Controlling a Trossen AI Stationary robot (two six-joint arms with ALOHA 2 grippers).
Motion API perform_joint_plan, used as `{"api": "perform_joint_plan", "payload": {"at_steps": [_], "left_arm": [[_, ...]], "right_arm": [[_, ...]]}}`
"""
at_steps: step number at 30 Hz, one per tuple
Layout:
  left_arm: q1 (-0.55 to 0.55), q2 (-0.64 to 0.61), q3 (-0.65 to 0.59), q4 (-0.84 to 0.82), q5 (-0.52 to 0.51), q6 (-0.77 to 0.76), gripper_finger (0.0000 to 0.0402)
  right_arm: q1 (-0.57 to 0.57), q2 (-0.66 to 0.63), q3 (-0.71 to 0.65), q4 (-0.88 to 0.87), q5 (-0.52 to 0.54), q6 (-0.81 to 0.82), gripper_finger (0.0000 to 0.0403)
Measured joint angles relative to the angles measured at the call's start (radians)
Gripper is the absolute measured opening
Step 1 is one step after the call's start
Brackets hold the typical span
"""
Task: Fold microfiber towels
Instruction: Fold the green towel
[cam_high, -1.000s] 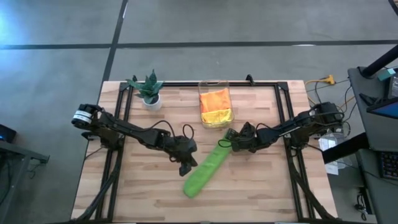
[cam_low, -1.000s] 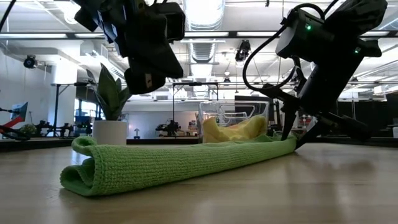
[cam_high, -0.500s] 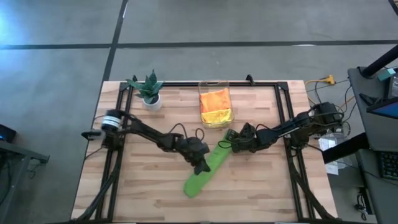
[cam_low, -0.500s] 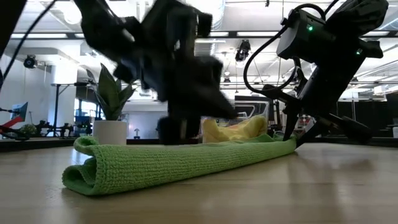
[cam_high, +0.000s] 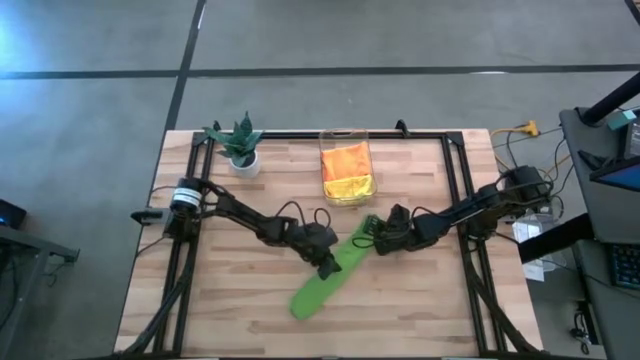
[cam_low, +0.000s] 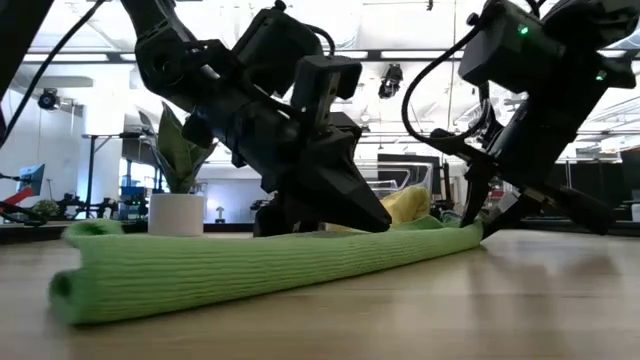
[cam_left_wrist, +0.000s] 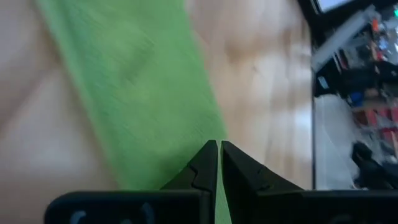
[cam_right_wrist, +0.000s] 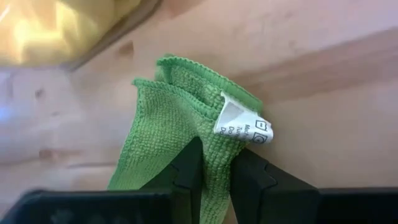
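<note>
Folding stage, seen from above, level and from both wrists. A lime green towel (cam_high: 325, 277), folded into a long narrow band, lay diagonally on the wooden tabletop (cam_high: 420, 310). My right gripper (cam_right_wrist: 214, 163) pinched the band's end nearest the clear bin (cam_high: 345, 172), beside a white care label (cam_right_wrist: 244, 126) whose print was too small to read. My left gripper (cam_left_wrist: 219, 147), fingers pressed together, rested its tips on the band's middle; from above my own arm hid the contact. The bin held orange (cam_high: 345, 158) and yellow (cam_high: 350, 187) towels, their folds blurred through the plastic. A potted plant (cam_high: 240, 145) stood near the far left corner.
</note>
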Motion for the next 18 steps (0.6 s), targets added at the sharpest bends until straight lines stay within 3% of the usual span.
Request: {"api": "perform_joint_plan", "payload": {"at_steps": [6,18], "left_arm": [[-0.001,0.000,0.000,-0.035,-0.152,0.005,0.0006],[-0.005,0.052,0.002,-0.051,-0.155,0.016,0.0006]], "right_arm": [[0.039,-0.001,0.000,-0.002,0.037,0.020,0.0053],[0.045,-0.002,0.077,-0.001,0.140,-0.139,0.0019]]}}
